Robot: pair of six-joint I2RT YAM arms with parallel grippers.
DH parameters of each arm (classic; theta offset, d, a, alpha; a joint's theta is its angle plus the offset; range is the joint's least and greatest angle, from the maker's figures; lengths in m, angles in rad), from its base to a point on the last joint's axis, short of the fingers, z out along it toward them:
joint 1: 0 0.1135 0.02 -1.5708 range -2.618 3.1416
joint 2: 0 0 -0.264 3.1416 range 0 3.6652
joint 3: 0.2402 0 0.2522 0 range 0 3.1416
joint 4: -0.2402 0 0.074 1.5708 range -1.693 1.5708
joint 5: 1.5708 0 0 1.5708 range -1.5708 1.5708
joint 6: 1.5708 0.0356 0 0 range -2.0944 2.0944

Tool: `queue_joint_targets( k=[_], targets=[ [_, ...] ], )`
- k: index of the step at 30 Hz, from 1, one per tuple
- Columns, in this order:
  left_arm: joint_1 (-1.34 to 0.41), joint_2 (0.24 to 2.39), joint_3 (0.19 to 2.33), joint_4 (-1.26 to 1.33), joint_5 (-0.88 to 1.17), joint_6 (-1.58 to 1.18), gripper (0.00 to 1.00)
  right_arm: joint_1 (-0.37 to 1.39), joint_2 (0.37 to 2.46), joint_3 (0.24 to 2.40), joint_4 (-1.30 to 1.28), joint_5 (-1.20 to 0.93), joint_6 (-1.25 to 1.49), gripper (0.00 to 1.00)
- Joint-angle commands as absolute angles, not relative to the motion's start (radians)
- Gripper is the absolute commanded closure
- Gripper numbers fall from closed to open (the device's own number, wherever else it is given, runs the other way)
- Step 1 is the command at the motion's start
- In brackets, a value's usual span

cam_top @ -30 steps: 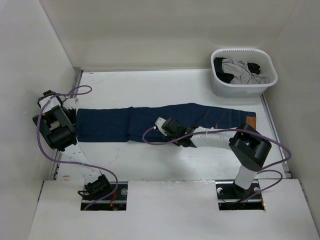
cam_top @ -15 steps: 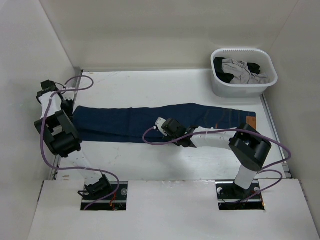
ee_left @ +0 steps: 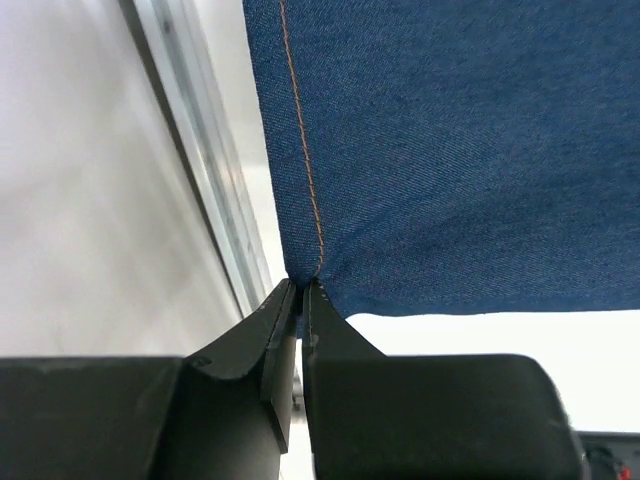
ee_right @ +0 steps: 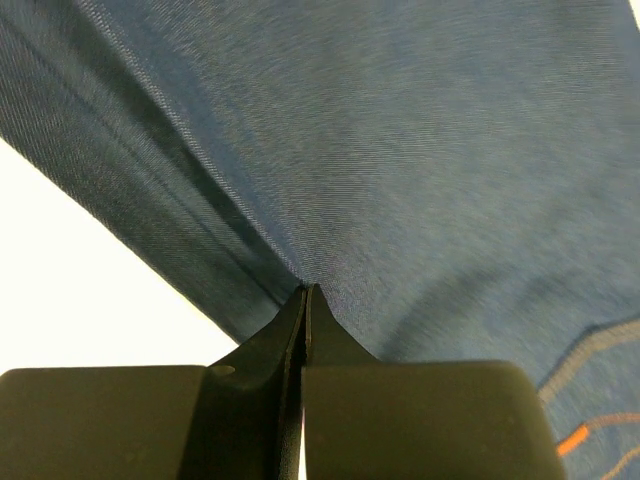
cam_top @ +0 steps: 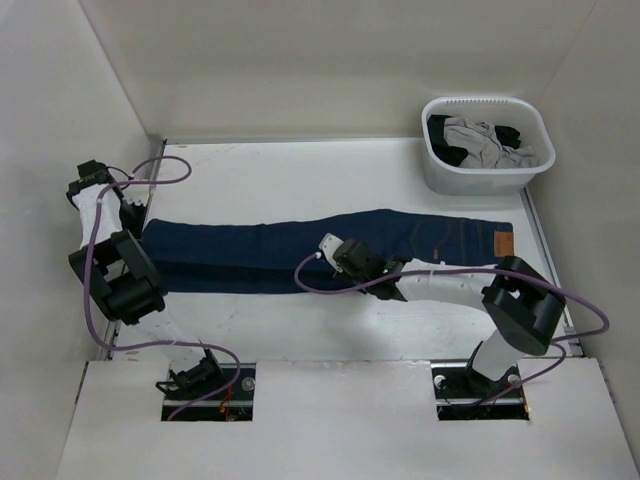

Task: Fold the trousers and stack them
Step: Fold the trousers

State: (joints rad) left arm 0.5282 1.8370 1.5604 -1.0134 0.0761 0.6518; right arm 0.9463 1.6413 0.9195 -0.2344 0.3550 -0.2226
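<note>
The dark navy jeans [cam_top: 250, 255] lie stretched left to right across the white table [cam_top: 300, 170], with the tan waistband patch [cam_top: 503, 243] at the right end. My left gripper [cam_top: 135, 216] is at the leg end on the far left. In the left wrist view it [ee_left: 302, 290] is shut on the jeans' corner [ee_left: 440, 150], by the orange seam. My right gripper [cam_top: 350, 264] is at the middle of the jeans, on their near edge. In the right wrist view it [ee_right: 306, 292] is shut on a pinch of denim [ee_right: 400, 150].
A white basket [cam_top: 487, 178] with grey and black garments [cam_top: 480, 140] stands at the back right. White walls enclose the table on the left, back and right. A metal rail [ee_left: 205, 150] runs along the left edge right beside the left gripper.
The left gripper has lifted the leg end up off the table. The right arm's elbow has swung out to the right, with its gripper still on the denim.
</note>
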Motion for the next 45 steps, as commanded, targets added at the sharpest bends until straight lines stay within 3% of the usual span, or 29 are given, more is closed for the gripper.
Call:
queue_joint_targets(
  k=[1,10,11,12,14,16,19,20,25,30,33,40,42,45],
  targets=[
    [0.573,1.753,1.485,-1.014,0.002,0.721,1.00,0.949,1.571,0.890,-0.281,0.411,-0.181,1.00],
    [0.551,1.753,1.229,-0.885,-0.083,0.735,1.00,0.975,1.606,0.868,-0.282,0.321,-0.130,1.00],
    [0.551,1.770,1.223,-0.871,-0.093,0.741,1.00,0.973,1.623,0.862,-0.281,0.304,-0.120,0.96],
    [0.547,1.784,1.223,-0.864,-0.110,0.744,0.99,0.973,1.638,0.861,-0.285,0.298,-0.103,0.88],
    [0.536,1.804,1.223,-0.842,-0.126,0.745,0.95,0.925,1.620,0.851,-0.291,0.298,-0.023,0.52],
    [0.533,1.809,1.227,-0.813,-0.133,0.744,0.93,0.848,1.513,0.827,-0.299,0.269,0.101,0.24],
    [0.532,1.806,1.229,-0.796,-0.132,0.746,0.92,0.708,1.264,0.749,-0.302,0.223,0.294,0.02],
    [0.532,1.804,1.229,-0.796,-0.130,0.746,0.92,0.638,1.155,0.706,-0.305,0.219,0.381,0.00],
    [0.544,1.801,1.230,-0.788,-0.124,0.746,0.92,0.096,0.738,0.533,-0.512,0.236,0.792,0.00],
    [0.550,1.821,1.236,-0.778,-0.127,0.746,0.92,-0.381,0.742,0.447,-0.507,0.132,0.899,0.00],
    [0.545,1.825,1.241,-0.776,-0.124,0.742,0.92,-0.498,0.833,0.416,-0.318,0.062,0.926,0.00],
    [0.547,1.825,1.239,-0.773,-0.126,0.736,0.92,-0.475,1.126,0.482,-0.155,0.024,0.948,0.00],
    [0.548,1.819,1.238,-0.773,-0.127,0.736,0.92,-0.478,1.158,0.476,-0.140,0.047,0.975,0.12],
    [0.551,1.807,1.233,-0.779,-0.129,0.738,0.92,-0.496,1.238,0.468,-0.065,-0.013,0.992,0.56]
  ],
)
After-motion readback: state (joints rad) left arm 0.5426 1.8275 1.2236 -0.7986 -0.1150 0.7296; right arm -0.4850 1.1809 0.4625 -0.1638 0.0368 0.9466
